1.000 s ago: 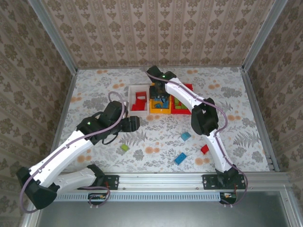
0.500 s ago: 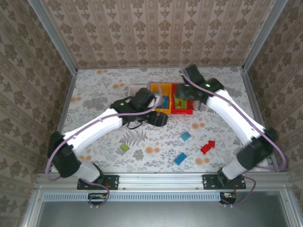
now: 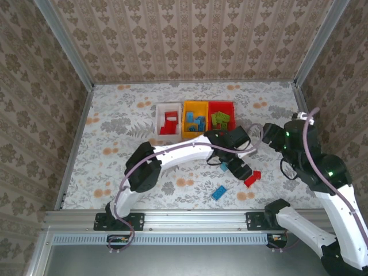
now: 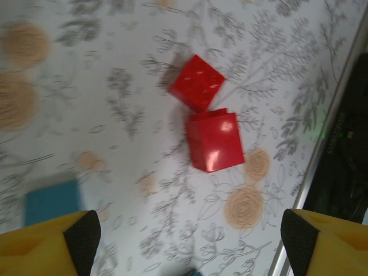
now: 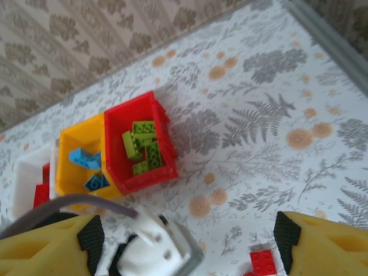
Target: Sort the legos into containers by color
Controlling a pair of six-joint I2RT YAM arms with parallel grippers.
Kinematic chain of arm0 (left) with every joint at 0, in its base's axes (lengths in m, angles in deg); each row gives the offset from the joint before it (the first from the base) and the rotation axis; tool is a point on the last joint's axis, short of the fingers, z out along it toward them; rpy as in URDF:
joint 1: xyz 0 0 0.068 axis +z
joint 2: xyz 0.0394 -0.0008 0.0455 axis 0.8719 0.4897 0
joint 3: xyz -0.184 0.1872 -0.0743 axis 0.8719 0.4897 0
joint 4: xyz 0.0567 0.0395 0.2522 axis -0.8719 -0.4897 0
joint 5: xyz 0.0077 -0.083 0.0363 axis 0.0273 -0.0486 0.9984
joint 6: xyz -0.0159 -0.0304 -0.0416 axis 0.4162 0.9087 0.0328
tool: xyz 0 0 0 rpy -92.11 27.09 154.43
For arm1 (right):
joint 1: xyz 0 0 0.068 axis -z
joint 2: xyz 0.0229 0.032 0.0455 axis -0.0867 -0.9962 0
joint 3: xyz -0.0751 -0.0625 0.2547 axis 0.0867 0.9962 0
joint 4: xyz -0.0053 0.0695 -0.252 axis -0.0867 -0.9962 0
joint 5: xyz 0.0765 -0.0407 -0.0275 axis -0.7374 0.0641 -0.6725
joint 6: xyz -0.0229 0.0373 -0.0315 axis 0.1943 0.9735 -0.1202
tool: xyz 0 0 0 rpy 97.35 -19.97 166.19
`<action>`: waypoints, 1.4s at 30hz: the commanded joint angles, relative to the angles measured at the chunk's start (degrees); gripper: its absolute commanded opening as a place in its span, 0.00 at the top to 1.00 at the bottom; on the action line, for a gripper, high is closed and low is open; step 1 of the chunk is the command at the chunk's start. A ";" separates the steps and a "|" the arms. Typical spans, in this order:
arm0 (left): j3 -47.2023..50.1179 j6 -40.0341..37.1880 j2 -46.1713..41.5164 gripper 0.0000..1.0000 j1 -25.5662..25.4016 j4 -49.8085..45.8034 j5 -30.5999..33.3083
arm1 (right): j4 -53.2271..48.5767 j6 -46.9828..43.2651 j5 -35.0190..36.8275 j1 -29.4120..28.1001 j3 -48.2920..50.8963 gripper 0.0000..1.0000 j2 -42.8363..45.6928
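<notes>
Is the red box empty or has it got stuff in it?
Not empty: lime green legos lie inside the red bin.

Three containers sit side by side on the table, legos inside; loose legos lie nearer, rightward.

We see bright, even light and soft shadows on the tabletop. Our left wrist view blurs leftward; the red brick shows glare.
</notes>
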 commanded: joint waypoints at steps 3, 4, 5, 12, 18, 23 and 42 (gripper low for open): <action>-6.09 -3.57 4.71 0.13 -3.32 -4.00 1.05 | -2.07 -0.77 3.44 0.21 -5.19 0.13 -0.46; -7.12 -3.27 5.78 0.13 -3.71 -4.17 1.83 | -2.06 -0.77 3.22 0.21 -5.82 0.13 -0.47; -8.50 -2.59 7.08 0.13 -4.16 -4.42 3.10 | -2.06 -0.71 2.79 0.18 -6.56 0.12 -0.47; -17.94 -0.63 15.51 0.12 -6.34 -8.34 9.87 | -4.83 -0.70 1.83 0.21 -11.09 0.11 -0.56; -22.65 -0.23 20.07 0.17 -7.37 -12.63 12.51 | -8.07 -0.70 1.78 0.21 -12.66 0.13 -1.48; -23.11 -0.19 21.50 0.23 -7.89 -13.36 12.98 | -8.45 0.04 1.07 0.20 -10.86 0.13 -0.78; -12.23 6.92 7.57 0.71 -3.61 -6.71 17.18 | -4.20 -3.51 -6.30 0.21 -10.66 0.18 -2.41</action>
